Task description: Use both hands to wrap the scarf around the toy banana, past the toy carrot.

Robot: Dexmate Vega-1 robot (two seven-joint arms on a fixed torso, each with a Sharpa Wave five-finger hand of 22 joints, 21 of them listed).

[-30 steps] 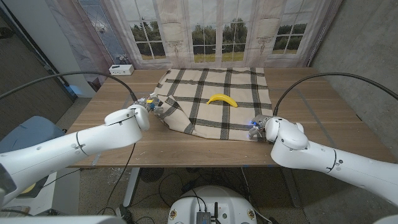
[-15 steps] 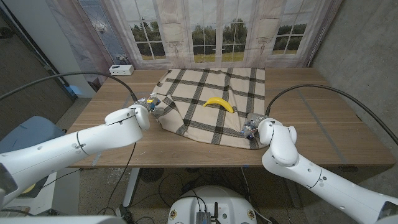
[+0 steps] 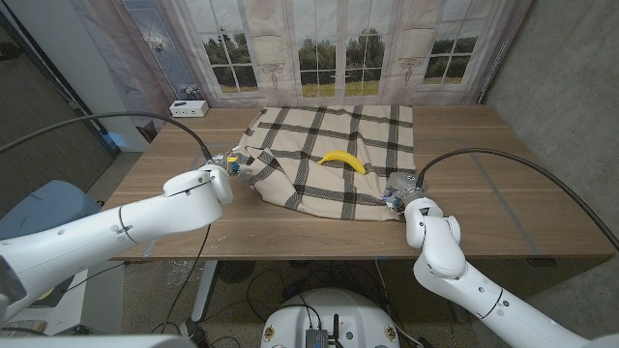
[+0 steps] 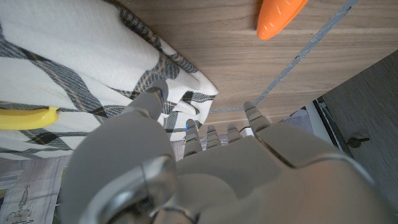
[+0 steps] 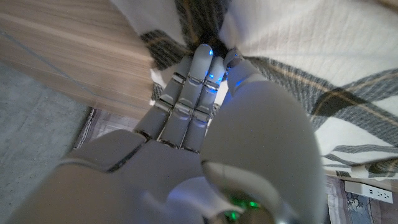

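A white power strip (image 3: 188,108) sits at the wooden table's (image 3: 503,184) far-left edge — before the curtains (image 3: 343,48).

The scarf (image 3: 334,155) covered the middle and far part of the table (image 3: 503,193), with the toy banana (image 3: 343,160) lying on it as the one raised thing there. The left hand (image 3: 235,162) was open above the scarf's left side and the right hand (image 3: 397,189) gripped its near right corner, so only one corner was taken. Bare wood lay open to the right of the scarf and along the near edge between the arms. In the left wrist view the toy carrot (image 4: 281,15) lay on bare wood, apart from the cloth.
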